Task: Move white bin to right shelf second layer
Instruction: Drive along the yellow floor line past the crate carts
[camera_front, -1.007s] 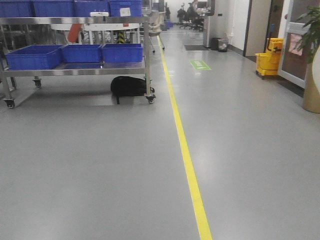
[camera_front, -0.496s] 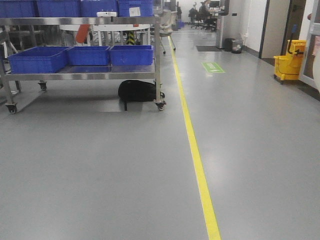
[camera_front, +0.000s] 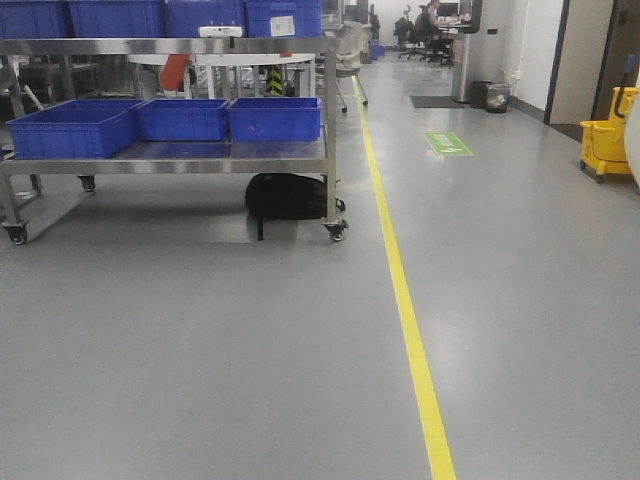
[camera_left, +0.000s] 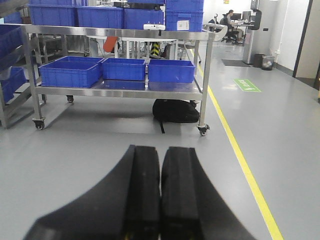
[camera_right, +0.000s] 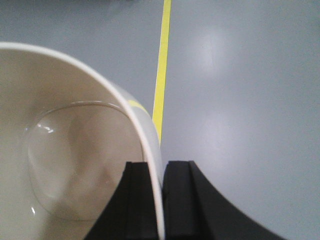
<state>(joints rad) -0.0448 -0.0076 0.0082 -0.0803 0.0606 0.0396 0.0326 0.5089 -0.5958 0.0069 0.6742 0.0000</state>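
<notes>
The white bin (camera_right: 65, 150) fills the left of the right wrist view, a glossy cream tub seen from above its rim, held over the grey floor. My right gripper (camera_right: 159, 172) is shut on its rim, one finger inside the wall and one outside. My left gripper (camera_left: 160, 160) is shut and empty, pointing along the floor toward a steel cart. The right shelf with roller lanes is out of view. Neither gripper shows in the front view.
A wheeled steel cart (camera_front: 200, 160) with several blue crates (camera_front: 70, 125) stands at the left, and it also shows in the left wrist view (camera_left: 120, 90). A black bag (camera_front: 285, 195) lies under it. A yellow floor line (camera_front: 410, 320) runs ahead. A yellow mop bucket (camera_front: 608, 145) stands far right.
The front view has swung left and moved forward: the cart and yellow line have shifted right in frame, and the mop bucket slid toward the right edge.
</notes>
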